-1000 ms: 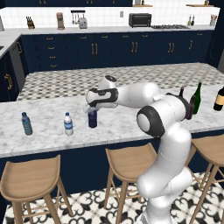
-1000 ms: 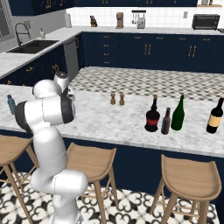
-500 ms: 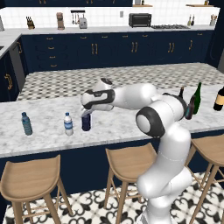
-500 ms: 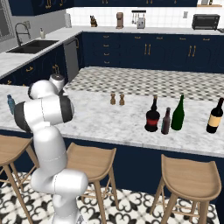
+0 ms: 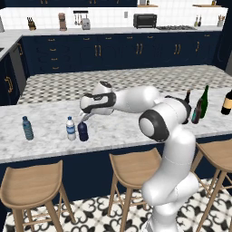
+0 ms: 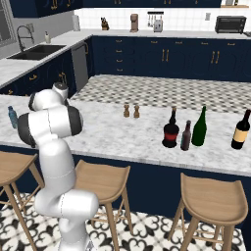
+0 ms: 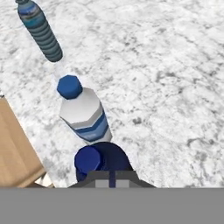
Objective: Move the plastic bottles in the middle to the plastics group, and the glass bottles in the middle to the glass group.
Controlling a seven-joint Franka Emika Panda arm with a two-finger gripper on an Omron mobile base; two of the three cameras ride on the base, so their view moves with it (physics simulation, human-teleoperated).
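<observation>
Item one — navy bottle [image 5: 83, 132]: standing upright on the desk [image 5: 127, 127], just beside the white-labelled water bottle [image 5: 70, 128], on that bottle's right in the left base view. The teal-tinted water bottle [image 5: 28, 128] stands further left, apart from the pair. In the hand view the navy bottle's blue cap [image 7: 88, 159] sits at the bottom edge, the white-labelled bottle directly beyond it, the teal one beyond that.

Item two — pincer [image 5: 82, 119]: I hold it right over the navy bottle's cap, fingers drawn in around the neck. I cannot tell whether the tips grip the neck or merely rest at it.

Item three — glass already with its group: squat red-labelled bottle [image 6: 170, 129] and slim dark bottle [image 6: 186, 136], close beside the green wine bottle [image 6: 200, 127]; the cream-labelled wine bottle [image 6: 240, 130] stands further right.

Relation that matters: the navy bottle lies straight below the pincer, long axis vertical, so I judge any retreat should go straight up along that axis, clear of the neighbour on its left.

Status, my reading: the plastic item looks placed with its group; so does the glass.
</observation>
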